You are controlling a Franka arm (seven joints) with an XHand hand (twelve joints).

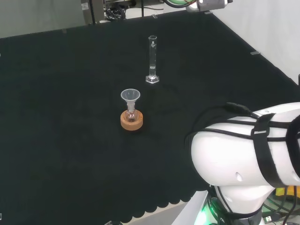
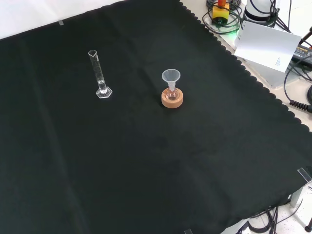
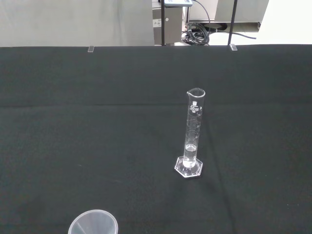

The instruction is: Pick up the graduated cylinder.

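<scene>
A clear graduated cylinder (image 1: 152, 60) stands upright on its hexagonal foot on the black cloth, far from the arm in the head view. In the front view the graduated cylinder (image 2: 99, 76) is at the upper left. The wrist view sees the graduated cylinder (image 3: 191, 136) ahead, standing alone, with nothing touching it.
A clear funnel (image 1: 131, 98) sits in a small flask on a cork ring (image 1: 131, 120), nearer than the cylinder in the head view. In the front view the funnel (image 2: 171, 77) stands to the cylinder's right. The funnel's rim (image 3: 93, 224) shows in the wrist view. White arm links (image 1: 248, 154) stand at the right.
</scene>
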